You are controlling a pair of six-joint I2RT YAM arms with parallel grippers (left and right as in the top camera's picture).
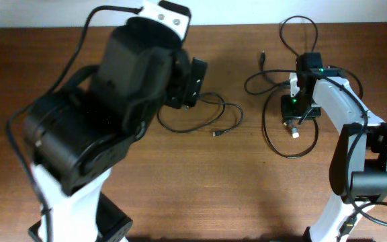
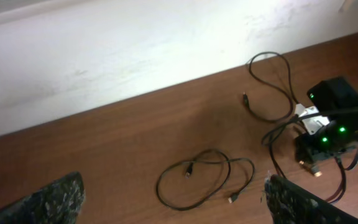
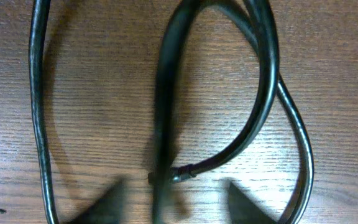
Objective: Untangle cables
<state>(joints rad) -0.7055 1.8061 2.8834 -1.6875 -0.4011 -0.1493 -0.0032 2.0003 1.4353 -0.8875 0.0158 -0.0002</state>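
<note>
Cables [image 1: 289, 156] are spotted in two lots on the worktop [image 1: 180, 181]: a loose loop [image 2: 204, 180] near the left gripper [image 2: 173, 182], held wide open; a tangle [image 3: 166, 93] straddled by the right gripper [image 3: 173, 186], apparently released, one cord between its fingers [image 3: 98, 208].

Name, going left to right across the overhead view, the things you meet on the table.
Left arm → loose black cable loop → right gripper, among the remaining cables → right arm's elbow.
</note>
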